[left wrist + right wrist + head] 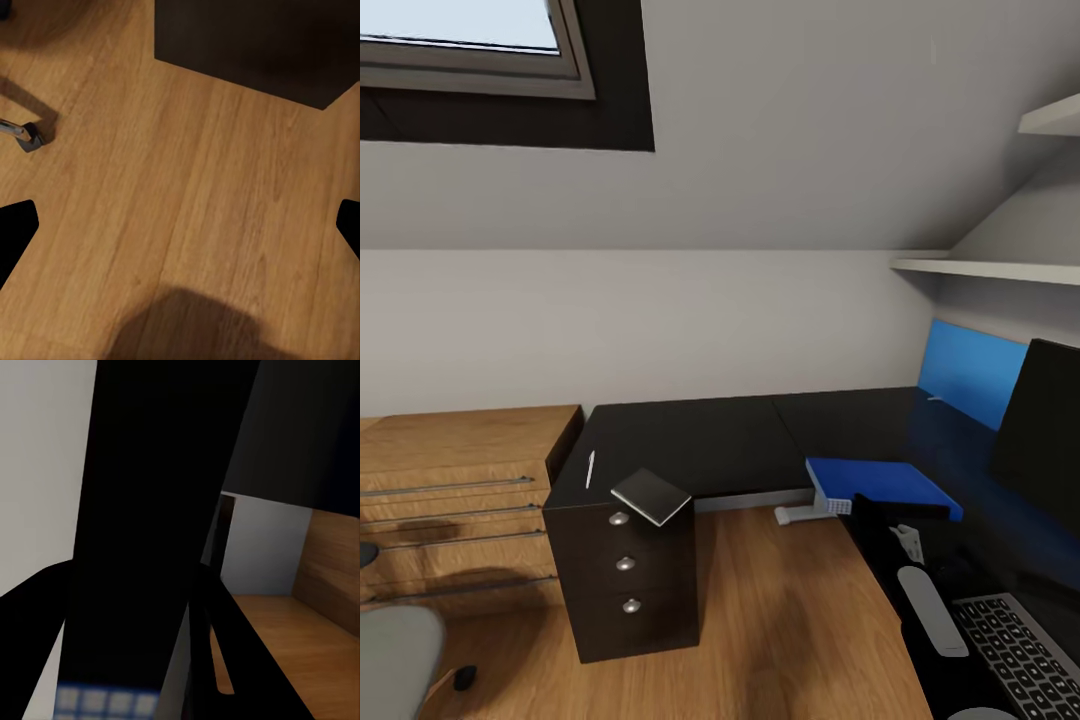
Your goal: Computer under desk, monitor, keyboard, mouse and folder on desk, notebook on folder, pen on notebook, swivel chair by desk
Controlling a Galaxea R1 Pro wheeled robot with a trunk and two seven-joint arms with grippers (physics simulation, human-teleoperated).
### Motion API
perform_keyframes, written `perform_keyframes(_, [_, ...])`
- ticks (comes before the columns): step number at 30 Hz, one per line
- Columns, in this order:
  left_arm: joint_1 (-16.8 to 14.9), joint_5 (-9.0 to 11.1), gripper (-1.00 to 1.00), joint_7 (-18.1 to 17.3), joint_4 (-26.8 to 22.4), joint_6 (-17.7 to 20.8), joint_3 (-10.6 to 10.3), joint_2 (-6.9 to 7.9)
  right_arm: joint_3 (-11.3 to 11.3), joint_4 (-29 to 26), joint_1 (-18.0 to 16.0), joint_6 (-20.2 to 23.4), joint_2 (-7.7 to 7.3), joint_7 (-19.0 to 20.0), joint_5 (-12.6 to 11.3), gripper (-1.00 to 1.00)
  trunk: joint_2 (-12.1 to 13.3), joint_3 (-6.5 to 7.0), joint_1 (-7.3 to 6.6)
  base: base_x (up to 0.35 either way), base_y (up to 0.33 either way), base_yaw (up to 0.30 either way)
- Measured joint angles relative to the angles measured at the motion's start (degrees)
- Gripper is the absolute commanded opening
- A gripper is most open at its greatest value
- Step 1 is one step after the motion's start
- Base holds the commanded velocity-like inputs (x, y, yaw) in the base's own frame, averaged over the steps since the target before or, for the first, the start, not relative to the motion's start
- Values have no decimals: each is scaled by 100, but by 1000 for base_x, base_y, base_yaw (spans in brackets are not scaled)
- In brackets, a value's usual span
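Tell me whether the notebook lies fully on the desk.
No. The notebook overhangs the desk edge above the drawers, one corner out over the front.

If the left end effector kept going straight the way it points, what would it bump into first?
Most likely the bare wooden floor: the left end effector looks straight at it, open, with nothing between. How far is unclear.

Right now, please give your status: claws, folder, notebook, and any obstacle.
Left claw open over bare floor; right claw state unclear. Folder flat on desk, near monitor. Notebook overhanging desk corner, pen beside it. No obstacle seen.
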Motion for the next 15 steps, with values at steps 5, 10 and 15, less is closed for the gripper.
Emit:
perform_keyframes(5, [0,-2,100,0,0,0,0,1,5,0,0,1,-1,5,0,-100,0,-42,0,0,0,0])
perform_keyframes(10, [0,-2,100,0,0,0,0,0,7,0,0,1,-2,7,0,-100,0,-85,0,0,0,0])
perform_keyframes(15, [0,-2,100,0,0,0,0,0,8,0,0,1,-2,15,0,-100,0,-113,0,0,0,0])
